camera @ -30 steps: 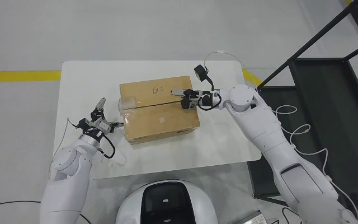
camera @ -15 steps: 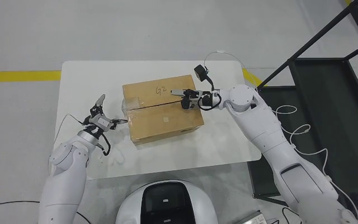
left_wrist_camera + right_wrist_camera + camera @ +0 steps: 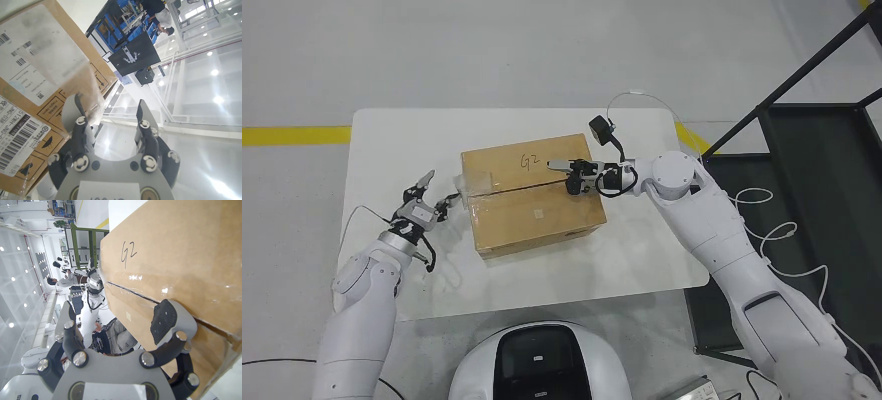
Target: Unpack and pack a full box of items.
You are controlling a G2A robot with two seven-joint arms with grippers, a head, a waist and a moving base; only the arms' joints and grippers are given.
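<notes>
A brown cardboard box (image 3: pixel 532 195) marked G2 stands shut in the middle of the white table (image 3: pixel 392 140), its flaps taped along the seam. My left gripper (image 3: pixel 434 196) is open just off the box's left end. In the left wrist view the box (image 3: pixel 28 79) shows its labelled end, and a loose strip of clear tape (image 3: pixel 88 91) hangs from it onto one finger (image 3: pixel 78 106) of the left gripper (image 3: pixel 109 109). My right gripper (image 3: pixel 567 172) is open over the box top; its dark pad (image 3: pixel 164 321) rests on the box (image 3: pixel 170 256) by the seam.
A black metal rack (image 3: pixel 802 150) stands close to the table's right side, with white cables draped on it. A yellow floor line (image 3: pixel 292 135) runs under the table. Bare table lies in front of the box and to its left.
The box has slid a little to the right. My left gripper has drifted slightly up and toward the box's far-left corner, with the tape end lifting. The right arm kept still.
</notes>
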